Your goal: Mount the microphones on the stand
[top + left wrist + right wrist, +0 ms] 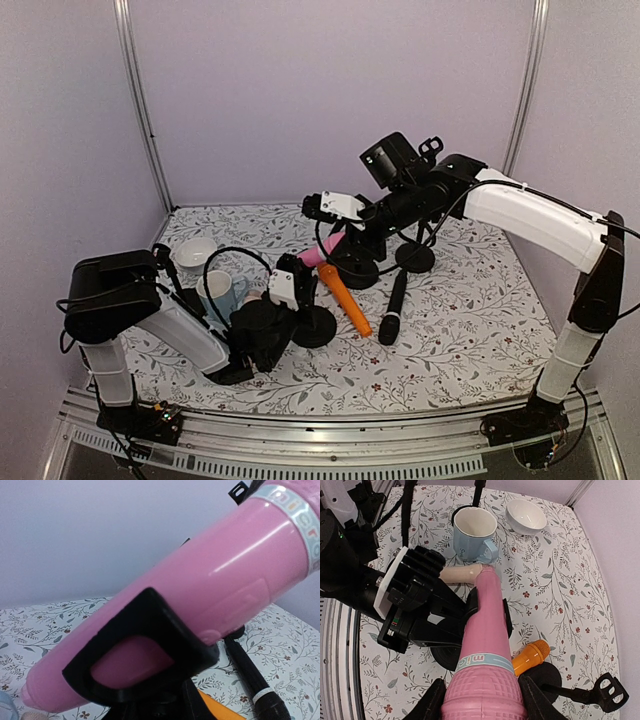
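Top external shows 4 microphones; right jaws grip the pink microphone (487, 625), left jaws' state unclear.

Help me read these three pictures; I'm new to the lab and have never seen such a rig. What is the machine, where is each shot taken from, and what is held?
The machine is two robot arms bolted at the table's near edge. The wide picture comes from a fixed camera above and behind them; the other two come from cameras on each wrist.

The right gripper is shut on the pink microphone, holding it by its head, with its handle lying in the black stand clip. The left gripper sits by that stand; whether it is open, I cannot tell.

On the flowered table lie an orange microphone, a black microphone and a beige microphone, beside a blue mug and a white bowl.
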